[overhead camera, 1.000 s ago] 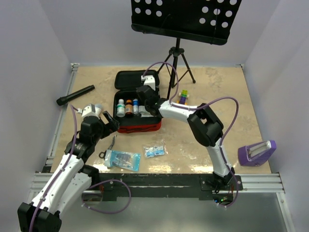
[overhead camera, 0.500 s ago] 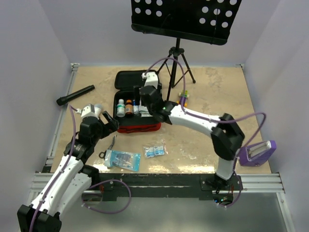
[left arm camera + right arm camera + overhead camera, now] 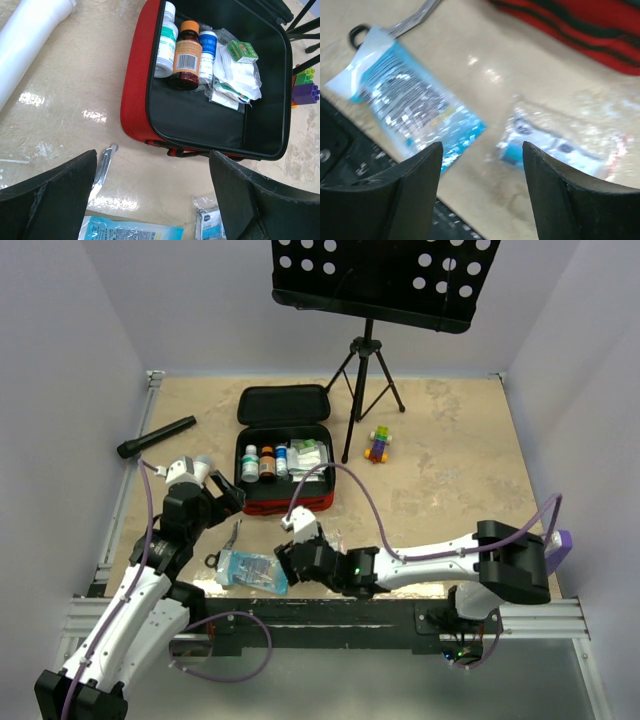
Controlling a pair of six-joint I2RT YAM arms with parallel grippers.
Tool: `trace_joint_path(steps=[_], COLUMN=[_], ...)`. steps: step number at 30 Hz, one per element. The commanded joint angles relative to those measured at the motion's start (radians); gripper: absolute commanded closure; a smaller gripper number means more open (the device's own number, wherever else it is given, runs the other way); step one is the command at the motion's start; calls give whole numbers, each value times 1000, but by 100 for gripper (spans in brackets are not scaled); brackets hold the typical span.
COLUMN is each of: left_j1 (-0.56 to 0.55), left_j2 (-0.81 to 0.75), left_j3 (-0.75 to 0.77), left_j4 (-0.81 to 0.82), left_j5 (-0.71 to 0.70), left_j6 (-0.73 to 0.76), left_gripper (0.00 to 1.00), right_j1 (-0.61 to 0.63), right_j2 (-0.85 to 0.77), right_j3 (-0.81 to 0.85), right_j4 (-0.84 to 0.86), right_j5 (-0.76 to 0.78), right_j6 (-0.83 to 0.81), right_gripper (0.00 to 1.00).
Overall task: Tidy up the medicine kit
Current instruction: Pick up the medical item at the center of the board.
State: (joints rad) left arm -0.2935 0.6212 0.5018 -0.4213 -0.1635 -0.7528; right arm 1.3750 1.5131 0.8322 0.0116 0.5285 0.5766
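The red medicine kit (image 3: 291, 503) lies open, lid (image 3: 283, 403) back, and shows in the left wrist view (image 3: 136, 90). Inside stand three bottles (image 3: 265, 461) (image 3: 187, 55) beside white packets (image 3: 308, 455) (image 3: 235, 75). On the table in front lie a large blue packet (image 3: 255, 570) (image 3: 405, 105), a small blue packet (image 3: 555, 142) (image 3: 210, 222) and scissors (image 3: 232, 535) (image 3: 102, 165). My right gripper (image 3: 287, 562) (image 3: 480, 200) is open and empty, low over the gap between the two packets. My left gripper (image 3: 228, 495) (image 3: 152, 200) is open and empty, left of the kit's front.
A black flashlight (image 3: 157, 437) lies at the far left. A music stand's tripod (image 3: 366, 370) stands behind the kit, with a colourful brick toy (image 3: 378, 443) (image 3: 305, 85) beside it. A purple device (image 3: 563, 538) sits at the right, behind my right elbow.
My right arm has swung from over the kit down to the near table, still moving low over the blue packets. The left arm has not moved.
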Motion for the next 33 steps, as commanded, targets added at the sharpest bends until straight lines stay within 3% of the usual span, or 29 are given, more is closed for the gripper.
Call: trace_joint_path(steps=[1, 10, 20, 30, 33], left_j1=[5, 5, 5, 5, 5], left_j2=[-8, -35, -46, -48, -44], left_j3=[73, 145, 129, 116, 115], left_j4=[-37, -146, -137, -125, -117], left_j5=[-30, -129, -126, -116, -105], left_j6=[-20, -34, -34, -34, -40], left_gripper=[2, 0, 0, 0, 0], right_j1=[102, 162, 162, 165, 177], right_j2=[73, 324, 470, 360, 261], right_j3=[91, 271, 320, 249, 234], right_j4=[102, 137, 100, 22, -33], right_j5=[-4, -58, 27, 134, 162], right_j6=[17, -118, -81, -29, -40], right_gripper=[30, 27, 41, 91, 100])
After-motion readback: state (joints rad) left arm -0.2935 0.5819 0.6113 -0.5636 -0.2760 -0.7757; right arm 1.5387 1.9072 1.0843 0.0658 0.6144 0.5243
